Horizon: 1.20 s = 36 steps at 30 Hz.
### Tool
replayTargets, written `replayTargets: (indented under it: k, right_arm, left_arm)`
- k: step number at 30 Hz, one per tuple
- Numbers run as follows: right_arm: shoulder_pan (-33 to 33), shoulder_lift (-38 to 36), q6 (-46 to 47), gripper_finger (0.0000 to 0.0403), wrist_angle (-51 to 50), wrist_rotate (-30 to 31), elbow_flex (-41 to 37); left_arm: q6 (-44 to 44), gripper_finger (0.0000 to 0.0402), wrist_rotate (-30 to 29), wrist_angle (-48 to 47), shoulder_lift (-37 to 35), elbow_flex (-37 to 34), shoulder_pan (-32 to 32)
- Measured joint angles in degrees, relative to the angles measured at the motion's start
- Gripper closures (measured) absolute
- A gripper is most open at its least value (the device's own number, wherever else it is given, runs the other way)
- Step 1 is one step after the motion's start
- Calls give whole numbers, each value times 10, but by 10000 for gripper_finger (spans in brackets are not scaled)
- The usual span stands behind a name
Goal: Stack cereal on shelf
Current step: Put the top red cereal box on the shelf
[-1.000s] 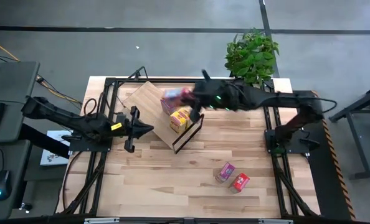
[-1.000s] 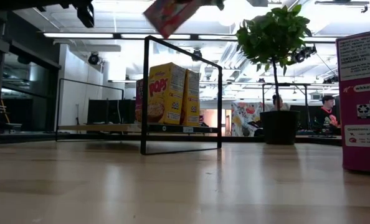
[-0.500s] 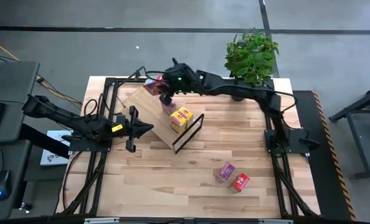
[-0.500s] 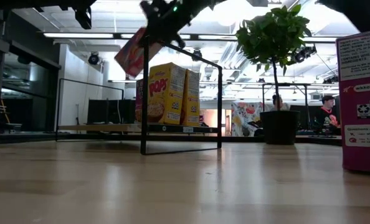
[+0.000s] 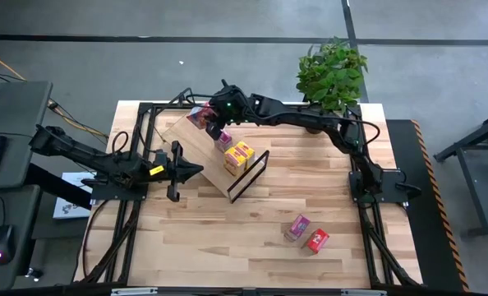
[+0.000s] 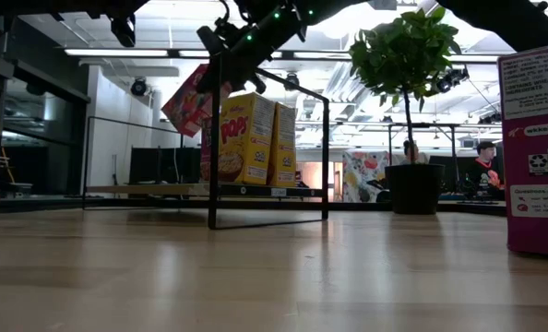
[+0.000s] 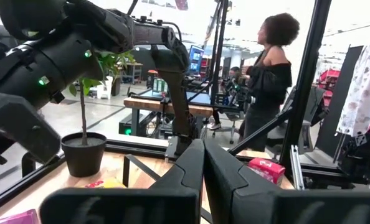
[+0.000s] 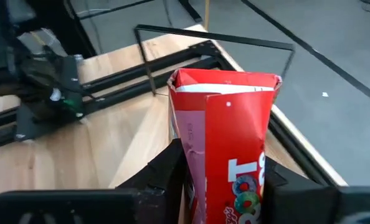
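The right pincer [image 5: 204,117] gripped a red cereal box [image 5: 200,114] aloft and tilted, presumably to clear the shelf's wire frame [image 5: 249,175] before lowering it. Just below and beside it, yellow boxes [image 5: 238,156] marked "POPS" stood on the shelf [image 5: 196,141]; the gripped box showed partial lettering "OOT". Well away, a pink box [image 5: 296,227] and a red box [image 5: 316,240] waited on the tabletop [image 5: 227,238]. The left pincer [image 5: 196,170], clenched empty, idled beside the shelf.

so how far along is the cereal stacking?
Done: yellow boxes and a pink-purple box stand on the shelf. In hand: right gripper carries a red box above it. Left: a pink-purple box and a red box on the table. Left gripper waits, shut.
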Motion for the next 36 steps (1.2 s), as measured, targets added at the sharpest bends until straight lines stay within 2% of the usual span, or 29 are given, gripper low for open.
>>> replayTargets:
  k: [15,27,36]
  right_arm:
    - [-3,19,-7,231,15,-1,0]
    - [-3,20,-10,226,14,-1,0]
    - [-16,1,-72,226,32,-1,2]
  left_arm:
    - [-3,401,-7,-3,0,0,0]
    - [-3,401,-11,-13,1,0,0]
    - [-3,401,-11,-15,1,0,0]
